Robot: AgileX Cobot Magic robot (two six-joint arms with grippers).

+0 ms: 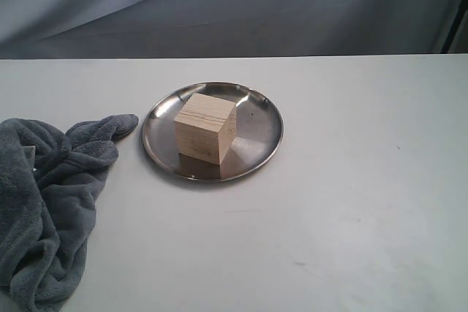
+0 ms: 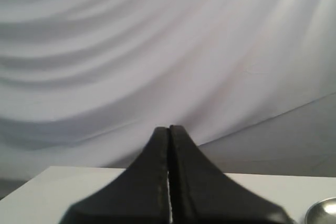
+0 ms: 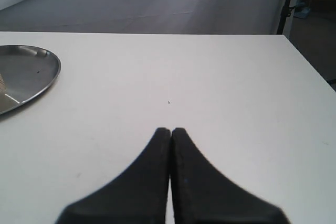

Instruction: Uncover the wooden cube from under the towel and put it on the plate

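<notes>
The wooden cube [image 1: 205, 127] stands bare on the steel plate [image 1: 257, 143] in the middle of the white table. The blue-grey towel [image 1: 45, 202] lies crumpled at the table's left, one corner reaching close to the plate's rim without touching it. Neither arm shows in the exterior view. My left gripper [image 2: 169, 129] is shut and empty, pointing over the table toward the backdrop, with a sliver of the plate [image 2: 321, 212] at the picture's edge. My right gripper [image 3: 171, 130] is shut and empty above bare table, away from the plate [image 3: 31, 72].
A grey draped cloth [image 1: 234, 5] hangs behind the table's far edge. The table's right edge [image 3: 310, 72] shows in the right wrist view, with a dark stand [image 3: 287, 3] beyond it.
</notes>
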